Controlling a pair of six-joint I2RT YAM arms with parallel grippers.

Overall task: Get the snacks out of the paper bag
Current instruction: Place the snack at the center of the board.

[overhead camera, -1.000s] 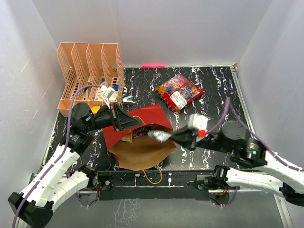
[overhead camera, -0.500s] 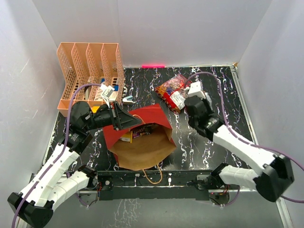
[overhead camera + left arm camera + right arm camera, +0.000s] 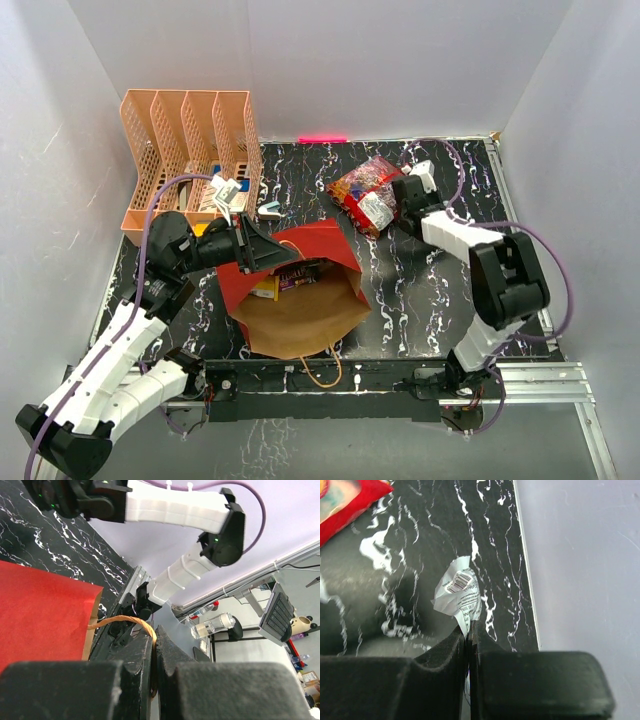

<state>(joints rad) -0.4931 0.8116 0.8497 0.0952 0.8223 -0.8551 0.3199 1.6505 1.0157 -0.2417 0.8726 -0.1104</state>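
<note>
We see the left gripper pinched tight on the tan handle of the paper bag, which gapes open towards the near edge of the black marbled table. A yellow packet and a purple packet sit just inside its mouth. Over at the far right, the right gripper has its fingers closed on a crumpled silver packet, right beside the large red candy bag lying out on the table

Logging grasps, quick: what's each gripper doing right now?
Left gripper: shut on the bag handle.
Right gripper: shut on a silver packet.
</note>
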